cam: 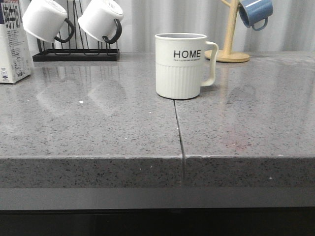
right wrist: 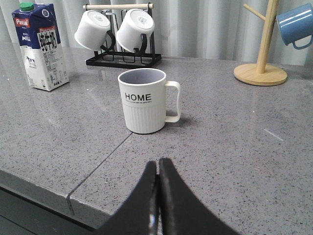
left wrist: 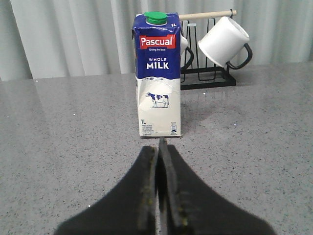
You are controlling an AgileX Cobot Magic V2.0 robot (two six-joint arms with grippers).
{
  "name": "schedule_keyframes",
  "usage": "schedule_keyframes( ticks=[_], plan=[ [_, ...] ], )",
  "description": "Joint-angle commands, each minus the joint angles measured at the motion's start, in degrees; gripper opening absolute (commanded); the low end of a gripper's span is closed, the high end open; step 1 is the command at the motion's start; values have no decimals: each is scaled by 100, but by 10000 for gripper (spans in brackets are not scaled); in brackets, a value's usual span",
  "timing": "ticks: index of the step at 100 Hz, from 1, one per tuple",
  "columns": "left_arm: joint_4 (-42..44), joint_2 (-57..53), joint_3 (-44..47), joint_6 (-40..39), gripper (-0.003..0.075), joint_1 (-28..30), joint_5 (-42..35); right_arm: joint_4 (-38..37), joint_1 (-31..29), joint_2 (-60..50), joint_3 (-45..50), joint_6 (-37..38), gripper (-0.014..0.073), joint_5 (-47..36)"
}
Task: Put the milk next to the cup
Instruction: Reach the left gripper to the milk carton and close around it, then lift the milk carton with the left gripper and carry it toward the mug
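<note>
With both grippers, left and right, sitting pressed closed and holding nothing, the left one is facing the milk and needs opening wide before closing on its lower body for carrying beside the cup.

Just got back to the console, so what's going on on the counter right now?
Nothing is being held yet. The milk carton stands upright far to the left, apart from the HOME cup in the middle of the counter. The left gripper is shut and empty, pointed at the carton. The right gripper is also shut, facing the cup. The milk has not been moved next to it.
</note>
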Motion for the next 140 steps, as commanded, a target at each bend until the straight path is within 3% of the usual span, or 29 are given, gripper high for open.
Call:
schedule_keyframes(
  ticks=[1, 10, 17, 24, 34, 42, 58, 73, 94, 140],
  plan=[
    [-2, 637, -581, -20, -20, 20, -248, -37, -3, 74, -152, 0, -65, -423],
    [-2, 1252, -934, -20, 13, 20, -253, -37, -3, 74, -152, 0, -65, -423],
    [-27, 1675, -1129, -20, 112, 20, -371, -37, -3, 74, -152, 0, -65, -423],
    [-39, 2059, -1276, -20, 281, 20, -480, -37, -3, 74, -152, 0, -65, -423],
    [-62, 2565, -1488, -20, 583, 20, -480, -37, -3, 74, -152, 0, -65, -423],
    [-62, 2946, -1661, -20, 718, 20, -537, -37, -3, 74, -152, 0, -65, -423],
    [-62, 3681, -1864, -20, 661, 20, -1184, -37, -3, 74, -152, 0, -65, -423],
    [-77, 4322, -1876, -20, 662, 20, -2247, -37, -3, 74, -152, 0, -65, -423],
    [-165, 5026, -1888, -20, 662, -16, -3178, -37, -3, 74, -152, 0, -65, -423],
    [-165, 6507, -2995, -20, 661, -191, -3338, -37, -3, 74, -152, 0, -65, -423]
  ],
)
